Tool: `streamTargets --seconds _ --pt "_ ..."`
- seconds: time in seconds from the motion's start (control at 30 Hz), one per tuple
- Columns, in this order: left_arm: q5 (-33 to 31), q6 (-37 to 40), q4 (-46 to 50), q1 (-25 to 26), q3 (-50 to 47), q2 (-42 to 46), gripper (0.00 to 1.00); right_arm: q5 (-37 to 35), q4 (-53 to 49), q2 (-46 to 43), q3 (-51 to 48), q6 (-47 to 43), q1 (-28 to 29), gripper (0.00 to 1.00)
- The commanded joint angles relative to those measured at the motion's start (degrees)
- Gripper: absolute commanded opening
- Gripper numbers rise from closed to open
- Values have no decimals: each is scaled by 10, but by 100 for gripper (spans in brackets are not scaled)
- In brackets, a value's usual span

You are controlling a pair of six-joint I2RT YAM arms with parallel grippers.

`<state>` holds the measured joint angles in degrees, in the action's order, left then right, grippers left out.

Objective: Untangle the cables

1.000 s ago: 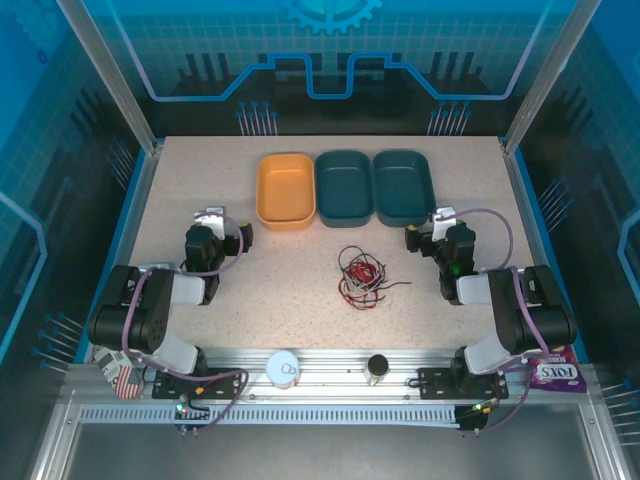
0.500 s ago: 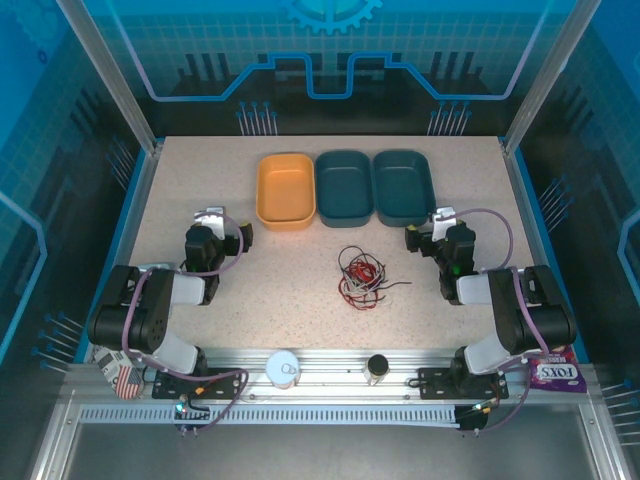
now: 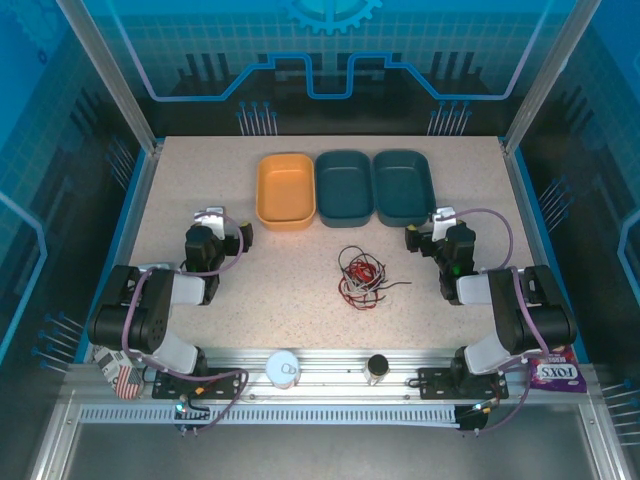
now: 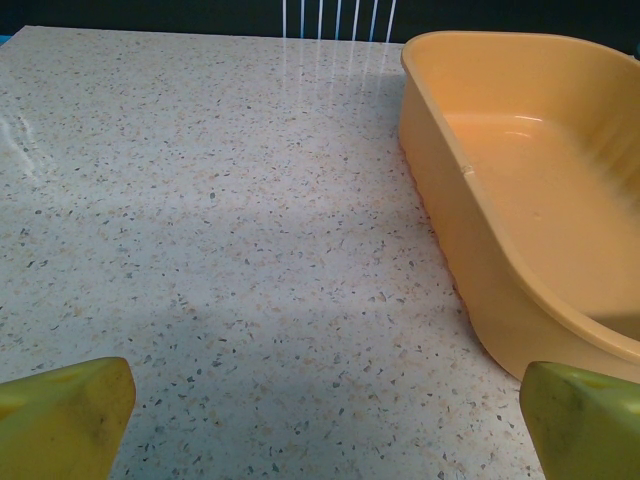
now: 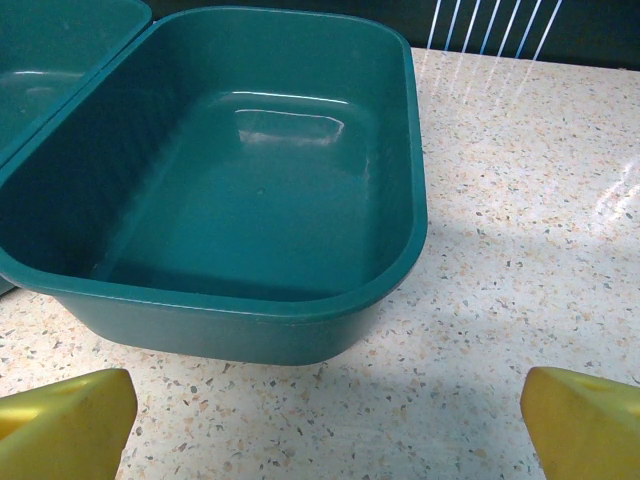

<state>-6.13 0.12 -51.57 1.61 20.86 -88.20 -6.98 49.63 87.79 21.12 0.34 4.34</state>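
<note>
Your left pincer [image 3: 228,224] sits left of centre, jaws spread wide and empty, facing the orange bin [image 3: 286,192]. Your right pincer [image 3: 428,226], right of centre, is just as wide and empty, and is aimed at the right-hand teal bin [image 3: 403,186]. Between them, at lower centre of the tabletop [image 3: 190,180], the cables [image 3: 360,277] lie in one knotted clump of red, black and pale strands, touched by neither pincer. By the look of it, nothing is untangled yet — all the separating is left to do.
</note>
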Motion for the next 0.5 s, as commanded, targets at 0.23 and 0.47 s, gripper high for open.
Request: streamTargets --seconds 0.23,0.47 --pt "14 -1 -11 -13 12 -7 99 6 26 6 12 -7 -1 100" --pt "-33 -17 -14 -13 -7 33 99 -19 28 -35 -5 -17 13 100"
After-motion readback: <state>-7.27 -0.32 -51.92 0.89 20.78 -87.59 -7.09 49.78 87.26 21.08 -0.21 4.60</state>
